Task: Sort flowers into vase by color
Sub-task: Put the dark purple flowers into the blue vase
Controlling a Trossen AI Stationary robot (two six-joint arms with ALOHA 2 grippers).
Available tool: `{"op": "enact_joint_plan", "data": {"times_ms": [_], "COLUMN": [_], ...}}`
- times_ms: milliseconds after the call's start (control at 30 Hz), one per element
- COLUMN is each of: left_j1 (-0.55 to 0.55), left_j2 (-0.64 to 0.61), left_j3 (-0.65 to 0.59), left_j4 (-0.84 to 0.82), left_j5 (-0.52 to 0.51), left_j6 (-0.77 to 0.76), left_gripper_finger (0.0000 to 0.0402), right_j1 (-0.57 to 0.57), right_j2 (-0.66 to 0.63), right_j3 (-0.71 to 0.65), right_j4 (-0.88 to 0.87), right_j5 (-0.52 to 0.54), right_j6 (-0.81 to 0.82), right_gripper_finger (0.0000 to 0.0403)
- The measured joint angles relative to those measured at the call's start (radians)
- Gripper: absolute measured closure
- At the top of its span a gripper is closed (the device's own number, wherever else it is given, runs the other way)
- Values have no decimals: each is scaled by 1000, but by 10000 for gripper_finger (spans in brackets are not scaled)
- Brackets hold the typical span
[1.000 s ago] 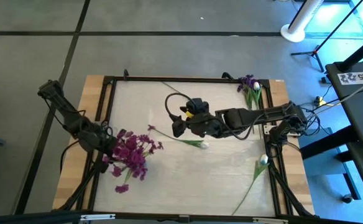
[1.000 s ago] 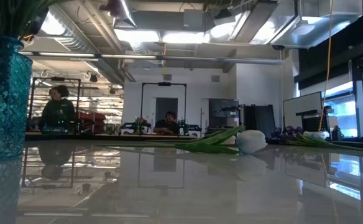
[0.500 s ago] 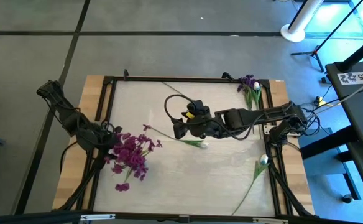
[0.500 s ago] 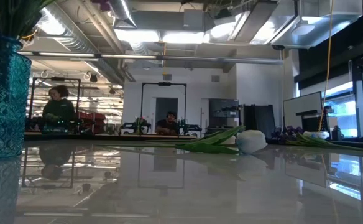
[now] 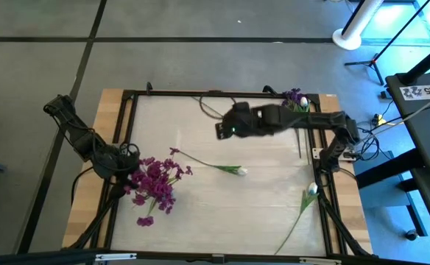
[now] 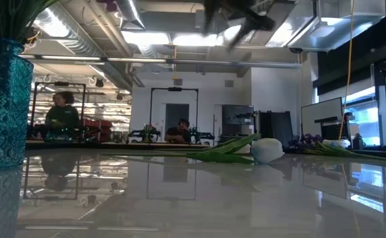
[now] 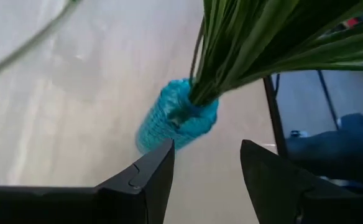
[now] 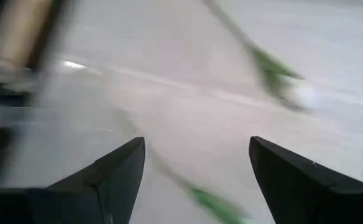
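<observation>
White flower (image 5: 238,170) lies released; right hand (image 5: 221,131) has moved lower.

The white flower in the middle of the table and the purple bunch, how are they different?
The white flower is a single thin stem lying flat; the purple bunch is many clustered blooms standing in a blue vase. The white flower is loose; the purple bunch is already sorted. Both have green stems.
</observation>
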Motion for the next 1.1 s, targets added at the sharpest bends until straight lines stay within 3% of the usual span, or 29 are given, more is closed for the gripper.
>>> {"op": "enact_joint_plan", "data": {"times_ms": [167, 233, 467, 633, 933, 1100], "left_j1": [0, 0, 0, 0, 0, 2], "left_j2": [-8, -13, -12, -13, -13, -13], "left_j3": [0, 0, 0, 0, 0, 0], "left_j4": [-21, -35, -36, -34, -34, -33], "left_j5": [95, 112, 100, 95, -23, -39], "left_j6": [-104, -159, -307, -432, -592, -650], "left_gripper_finger": [222, 222, 222, 222, 222, 222], "right_j1": [-143, -216, -514, -683, -936, -972], "right_j2": [3, 1, -10, -10, -10, -11], "right_j3": [-1, -29, -253, -430, -684, -749], "right_j4": [-337, -394, -331, -203, -4, 151], "right_j5": [-9, -28, -139, -195, -130, -81], "right_j6": [-21, -89, -344, -490, -554, -530], "right_gripper_finger": [116, 124, 169, 172, 149, 167]}}
